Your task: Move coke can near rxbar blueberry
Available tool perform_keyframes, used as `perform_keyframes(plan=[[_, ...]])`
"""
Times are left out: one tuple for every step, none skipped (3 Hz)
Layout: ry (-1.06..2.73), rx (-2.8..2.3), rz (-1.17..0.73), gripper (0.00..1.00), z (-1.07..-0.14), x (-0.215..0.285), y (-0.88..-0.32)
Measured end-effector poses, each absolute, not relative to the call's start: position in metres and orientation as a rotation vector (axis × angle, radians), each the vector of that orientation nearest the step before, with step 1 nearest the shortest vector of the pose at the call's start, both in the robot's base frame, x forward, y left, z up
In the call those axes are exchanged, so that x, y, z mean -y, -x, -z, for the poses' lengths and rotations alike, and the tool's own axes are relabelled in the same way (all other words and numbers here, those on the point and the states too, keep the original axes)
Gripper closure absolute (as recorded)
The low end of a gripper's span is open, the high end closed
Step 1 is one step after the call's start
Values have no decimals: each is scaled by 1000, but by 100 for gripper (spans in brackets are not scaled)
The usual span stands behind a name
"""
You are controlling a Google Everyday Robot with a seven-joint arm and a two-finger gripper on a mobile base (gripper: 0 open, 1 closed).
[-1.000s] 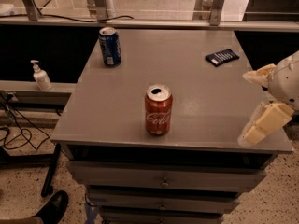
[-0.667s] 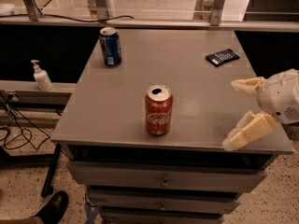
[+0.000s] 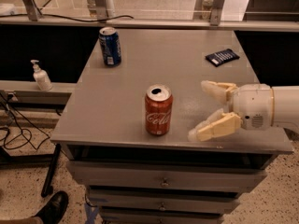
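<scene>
Here the gripper (image 3: 200,110) hangs low over the bench (image 3: 117,101) near its front right corner, its jaws spread wide and empty, the mouth facing left. The coke can (image 3: 158,110) stands upright just to that side, near the middle of the front edge, not yet between the jaws. The blue bar (image 3: 222,57) lies flat by the back right corner, well behind.

You have the coke can (image 3: 158,110) standing upright near the front edge of the worktop (image 3: 177,69), about mid-width. To its right, near but apart, the gripper (image 3: 200,110) hangs over the front right corner, fingers (image 3: 217,127) spread toward the can. The rxbar blueberry (image 3: 222,57) lies flat at the back right; a second can (image 3: 110,46) stands back left. Drawers (image 3: 163,181) sit below the worktop.
</scene>
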State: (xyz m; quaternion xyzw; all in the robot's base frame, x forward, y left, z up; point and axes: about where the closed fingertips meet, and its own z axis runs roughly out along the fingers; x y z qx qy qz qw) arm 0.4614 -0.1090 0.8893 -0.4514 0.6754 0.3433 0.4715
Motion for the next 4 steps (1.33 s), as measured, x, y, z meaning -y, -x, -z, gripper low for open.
perform_keyframes(plan=[[1006, -1513, -969, 0, -906, 74, -467], [1007, -1387, -1004, 0, -915, 47, -466], [1090, -1279, -995, 0, -915, 23, -457], [1102, -1263, -986, 0, -916, 20, -456]])
